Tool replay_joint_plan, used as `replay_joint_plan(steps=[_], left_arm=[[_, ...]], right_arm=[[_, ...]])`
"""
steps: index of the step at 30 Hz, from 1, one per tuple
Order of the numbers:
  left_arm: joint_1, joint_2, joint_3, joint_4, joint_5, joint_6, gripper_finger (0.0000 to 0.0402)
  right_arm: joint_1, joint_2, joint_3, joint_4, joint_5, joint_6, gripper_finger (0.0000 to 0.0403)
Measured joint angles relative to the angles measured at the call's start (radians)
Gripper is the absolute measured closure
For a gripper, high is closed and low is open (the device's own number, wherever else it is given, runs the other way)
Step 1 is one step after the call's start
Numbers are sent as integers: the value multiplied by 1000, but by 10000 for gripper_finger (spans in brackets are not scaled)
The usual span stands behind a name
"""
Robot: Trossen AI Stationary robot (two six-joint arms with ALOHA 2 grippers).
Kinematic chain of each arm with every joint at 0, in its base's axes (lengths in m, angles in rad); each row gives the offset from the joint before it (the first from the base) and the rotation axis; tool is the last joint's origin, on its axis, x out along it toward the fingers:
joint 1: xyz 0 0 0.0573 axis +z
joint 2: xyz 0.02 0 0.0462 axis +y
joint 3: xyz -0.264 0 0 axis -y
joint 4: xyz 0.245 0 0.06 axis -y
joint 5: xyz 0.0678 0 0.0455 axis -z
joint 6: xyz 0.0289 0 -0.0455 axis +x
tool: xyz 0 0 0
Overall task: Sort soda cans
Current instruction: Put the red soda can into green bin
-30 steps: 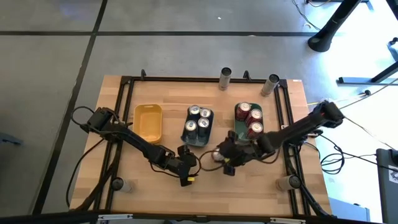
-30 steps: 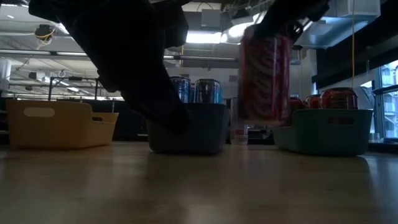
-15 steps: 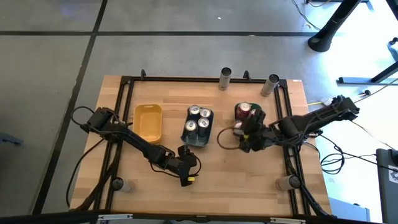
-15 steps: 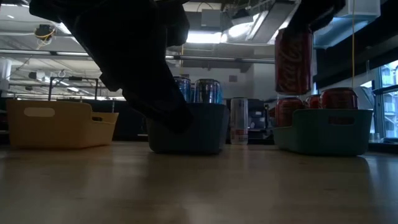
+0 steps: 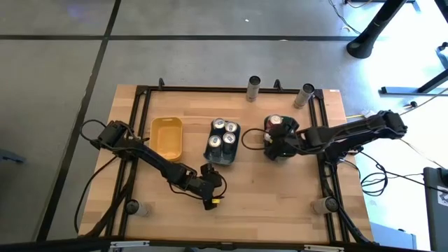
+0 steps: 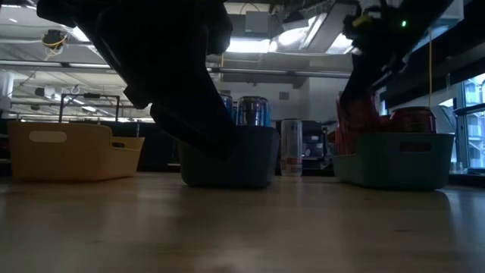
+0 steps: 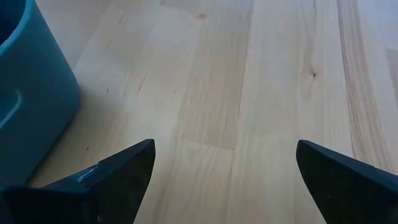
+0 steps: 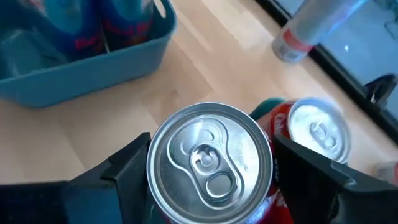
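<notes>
Wooden table (image 5: 280, 203) over grey floor. Teal tray (image 5: 289, 128) right, grey-blue tray (image 5: 218, 159) centre with four blue cans (image 5: 224, 134), yellow tray (image 5: 166, 137) left. Left gripper (image 5: 208, 198) near front edge, fingers spread wide, holding nothing. Right gripper (image 5: 274, 147) over teal tray, clamped around red can (image 8: 208, 163), beside another red can (image 8: 316, 130).

Table (image 7: 280, 74): pale wood planks, smooth, matt, visible grain. Held can (image 8: 210, 163): shiny brushed metal top, glossy red side. Blue-grey tray (image 8: 93, 65), frame upper left: smooth plastic, slight sheen. Yellow tray (image 5: 167, 136): matt plastic.
</notes>
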Motion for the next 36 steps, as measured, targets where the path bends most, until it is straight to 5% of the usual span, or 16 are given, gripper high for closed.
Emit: replay_joint_plan(steps=[13,25,36], left_arm=[[0,0,0,-1,0,-3,25],[10,0,0,-1,0,-3,25],[10,-2,0,-6,0,-10,25]], right_arm=[[-33,0,-138,151,21,74,124],[-34,2,-169,130,24,44,53],[-33,2,47,-124,-16,19,48]])
